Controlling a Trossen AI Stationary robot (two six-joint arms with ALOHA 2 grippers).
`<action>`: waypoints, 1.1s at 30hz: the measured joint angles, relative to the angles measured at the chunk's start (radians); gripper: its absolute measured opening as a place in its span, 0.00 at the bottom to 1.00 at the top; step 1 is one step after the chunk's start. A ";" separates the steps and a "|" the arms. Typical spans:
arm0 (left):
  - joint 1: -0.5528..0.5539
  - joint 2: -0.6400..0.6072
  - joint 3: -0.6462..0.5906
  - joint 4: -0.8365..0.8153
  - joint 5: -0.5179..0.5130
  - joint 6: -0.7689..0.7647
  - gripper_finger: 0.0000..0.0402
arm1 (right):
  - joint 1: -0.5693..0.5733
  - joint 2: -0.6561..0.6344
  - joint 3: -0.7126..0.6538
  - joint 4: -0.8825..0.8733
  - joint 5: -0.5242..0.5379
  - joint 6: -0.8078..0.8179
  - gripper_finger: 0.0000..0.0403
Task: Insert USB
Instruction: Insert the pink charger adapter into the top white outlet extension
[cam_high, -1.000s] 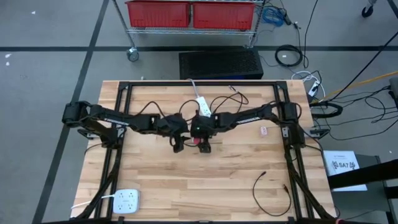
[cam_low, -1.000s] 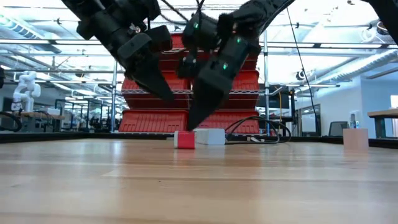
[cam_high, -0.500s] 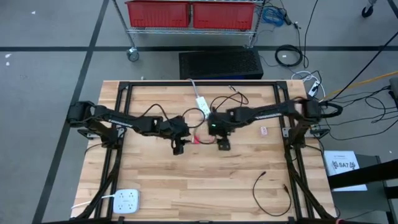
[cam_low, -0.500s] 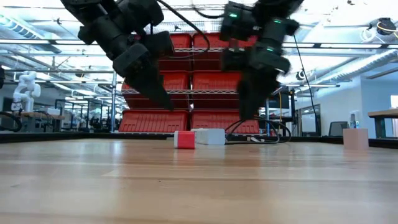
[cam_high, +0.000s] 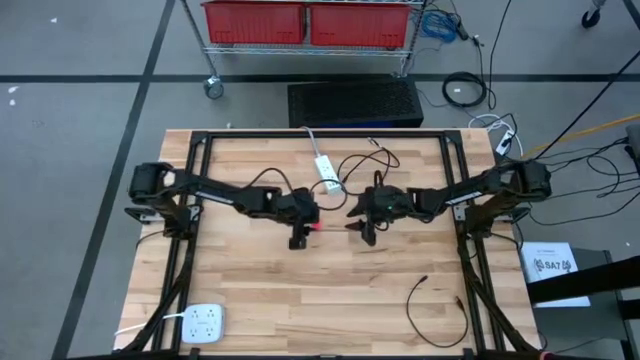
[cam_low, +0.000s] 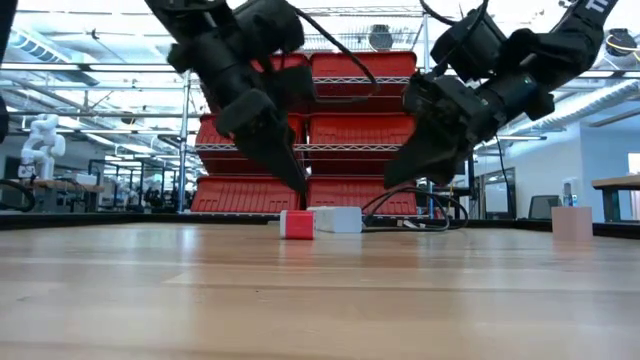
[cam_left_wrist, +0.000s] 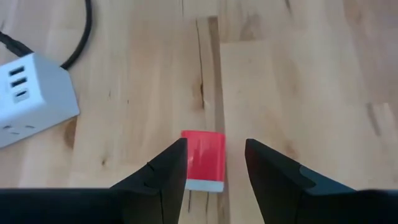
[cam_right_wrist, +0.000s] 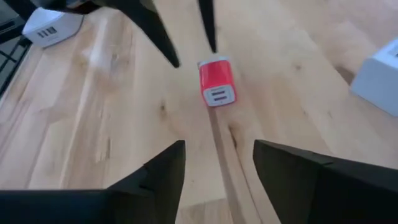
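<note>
On the worktop (cam_high: 300, 290) lies a red USB charger (cam_left_wrist: 203, 160) — left claw (cam_left_wrist: 214, 163) spread over it, empty; right claw (cam_right_wrist: 217, 165) also apart, nearby.

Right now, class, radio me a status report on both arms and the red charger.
Left gripper open over red charger. Right gripper open, empty, off to the side. Nothing in the way.

**Your robot's two dark arms**

You have two black arms, the left arm (cam_high: 215, 190) and the right arm (cam_high: 470, 188), each made of long thin parts with fat joints. Black cables loop along them. Each ends in two pointy black fingers (cam_left_wrist: 163, 171), smooth and shaped like wedges
</note>
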 joint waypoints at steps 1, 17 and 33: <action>0.000 0.013 0.011 -0.008 0.000 0.004 0.42 | 0.004 0.000 0.000 0.001 0.000 0.000 0.45; 0.008 0.093 0.112 -0.117 0.001 0.034 0.42 | 0.030 0.000 0.000 0.009 0.008 -0.025 0.57; 0.036 0.094 0.112 -0.131 0.041 0.026 0.42 | 0.030 0.000 0.001 0.009 0.008 -0.034 0.57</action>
